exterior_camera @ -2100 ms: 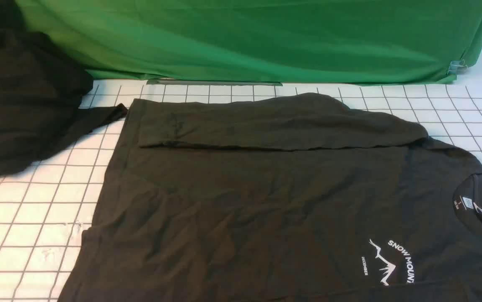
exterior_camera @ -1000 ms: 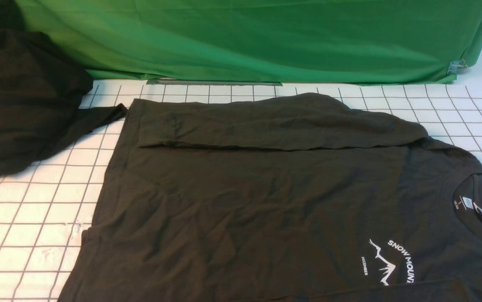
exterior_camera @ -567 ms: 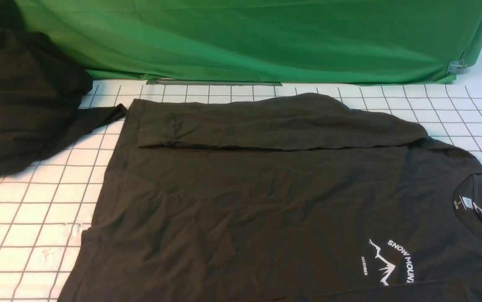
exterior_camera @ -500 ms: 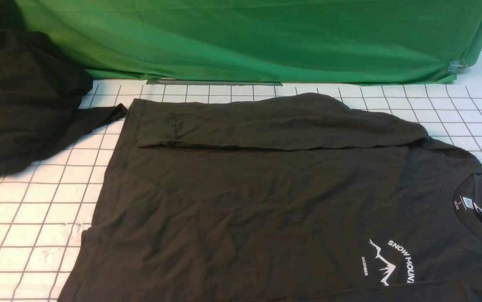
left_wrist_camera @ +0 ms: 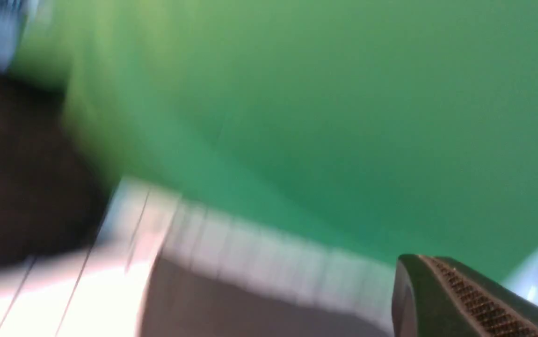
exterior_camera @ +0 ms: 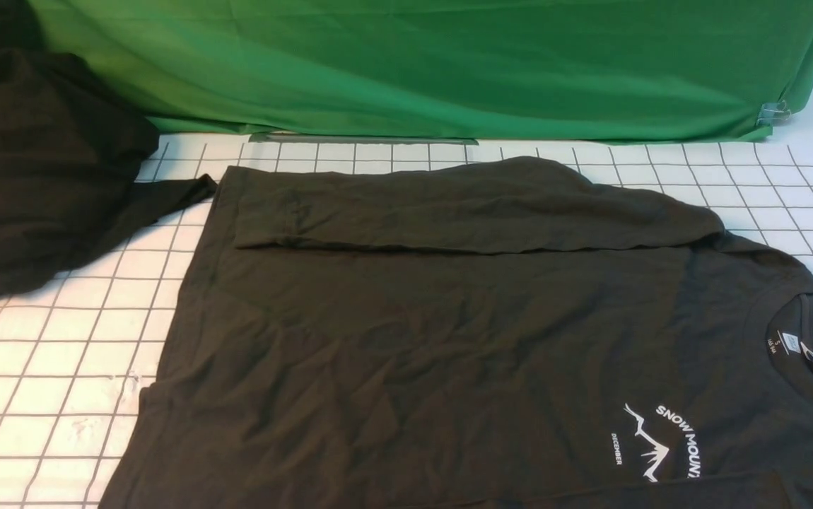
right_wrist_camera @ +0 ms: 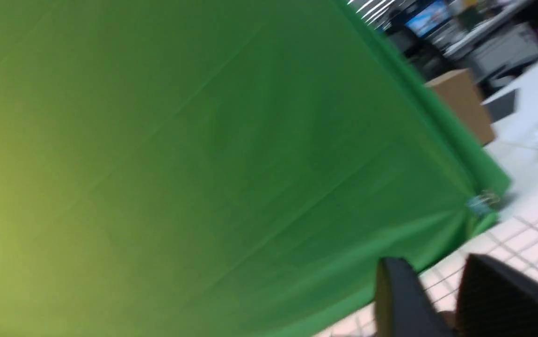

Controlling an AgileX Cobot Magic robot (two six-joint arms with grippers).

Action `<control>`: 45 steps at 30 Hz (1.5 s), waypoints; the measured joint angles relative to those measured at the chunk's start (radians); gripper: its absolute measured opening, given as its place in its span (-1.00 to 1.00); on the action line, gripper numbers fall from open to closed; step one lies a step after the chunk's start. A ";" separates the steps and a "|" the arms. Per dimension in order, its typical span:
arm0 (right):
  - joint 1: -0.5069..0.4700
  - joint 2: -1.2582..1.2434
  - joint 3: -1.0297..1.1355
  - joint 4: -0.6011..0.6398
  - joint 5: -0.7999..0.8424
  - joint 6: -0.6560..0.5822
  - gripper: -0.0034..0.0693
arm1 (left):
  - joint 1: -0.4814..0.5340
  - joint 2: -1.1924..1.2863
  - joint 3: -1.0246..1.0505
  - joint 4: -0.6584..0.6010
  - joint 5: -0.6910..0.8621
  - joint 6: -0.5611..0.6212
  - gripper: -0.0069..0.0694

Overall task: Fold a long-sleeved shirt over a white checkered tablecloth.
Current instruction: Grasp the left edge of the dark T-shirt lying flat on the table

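The left claw (left_wrist_camera: 465, 299) shows only one ribbed finger in its blurred wrist view; it is pressed together and nothing can be seen in it. The right claw (right_wrist_camera: 437, 269) has its two fingers a narrow gap apart, with nothing between them. Both look out at the backdrop (exterior_camera: 449, 71), and neither shows in the front view. The shirt (exterior_camera: 449, 339) lies flat on the tablecloth (exterior_camera: 46, 367), collar (exterior_camera: 802, 332) to the right and hem (exterior_camera: 166, 353) to the left. Its far sleeve (exterior_camera: 463, 212) is laid back across the body, its cuff end close to the tip of the heap (exterior_camera: 39, 162). It looks like light, limp cotton with no stiffness, so it would likely sag and wrinkle from any single pinch. The best holds are probably the thicker seamed edges: one claw at a hem corner, the other at the shoulder by the collar, lifted together. A shallow pinch seems wise, since a deep one might catch the tablecloth too.
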 joint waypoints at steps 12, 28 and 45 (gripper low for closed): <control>0.305 0.597 -0.653 -0.047 0.847 -0.405 -0.88 | -0.071 0.504 0.081 0.002 0.421 0.226 -0.82; 0.588 0.960 -0.688 -0.039 0.805 -0.469 -0.85 | -0.312 0.660 0.176 0.311 0.221 -0.039 -0.53; 0.603 0.962 -0.688 -0.038 0.788 -0.468 -0.82 | -0.312 0.872 0.176 0.266 0.039 0.046 0.10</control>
